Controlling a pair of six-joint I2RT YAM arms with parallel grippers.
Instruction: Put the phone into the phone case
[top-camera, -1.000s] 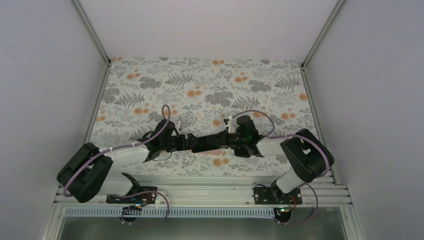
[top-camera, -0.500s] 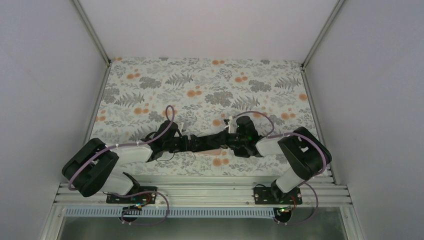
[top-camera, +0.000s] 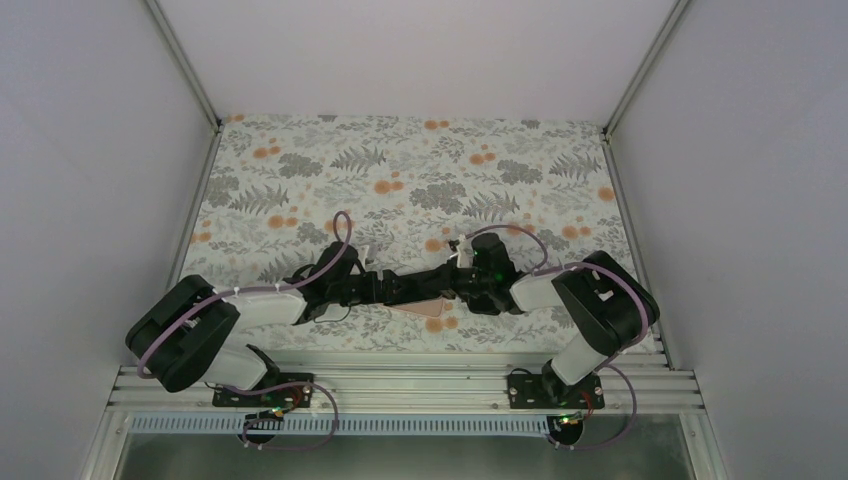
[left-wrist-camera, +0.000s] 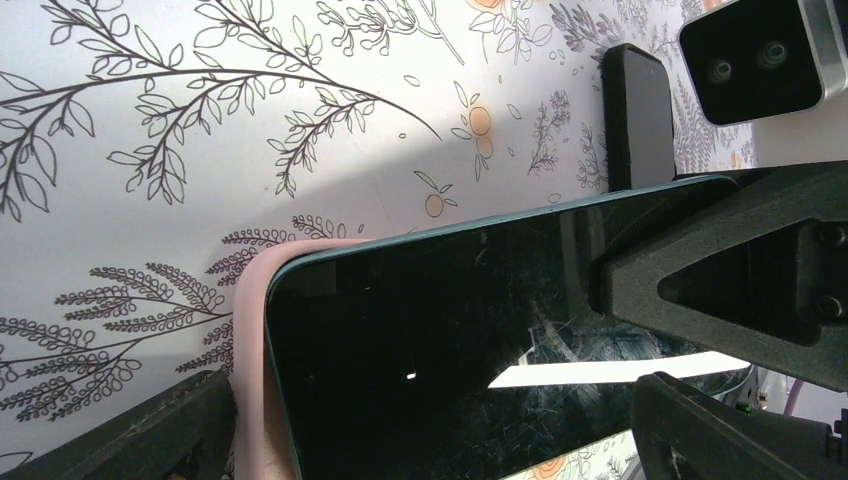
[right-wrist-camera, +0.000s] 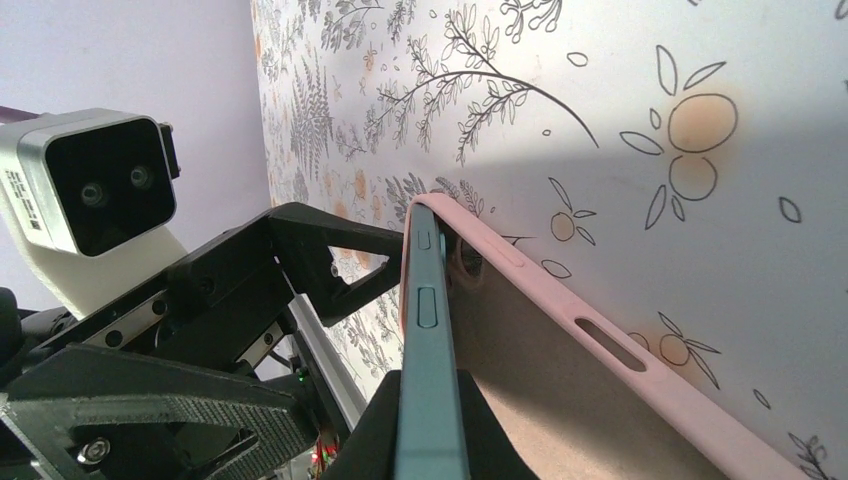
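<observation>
Phone and pink phone case meet low over the middle of the near half of the table, between the two arms. The table is covered by a cloth printed with grey ferns and orange blossoms.

The left arm reaches in from the left and the right arm from the right, so their ends nearly face each other.

The left gripper has its jaws spread wide on either side of the near end of the phone and case. One finger sits just beside the case's rim. Whether it presses on the case cannot be made out.

The right gripper is closed tight on the phone, pinching its thin edge between both fingers.

The phone is dark, with a glossy, scratched screen, and is held tilted. One corner is tucked inside the case at the case's end, while the rest angles up and away from the case's inner back.

The case's side wall shows cut-outs, and the phone's side buttons stand clear of it.
</observation>
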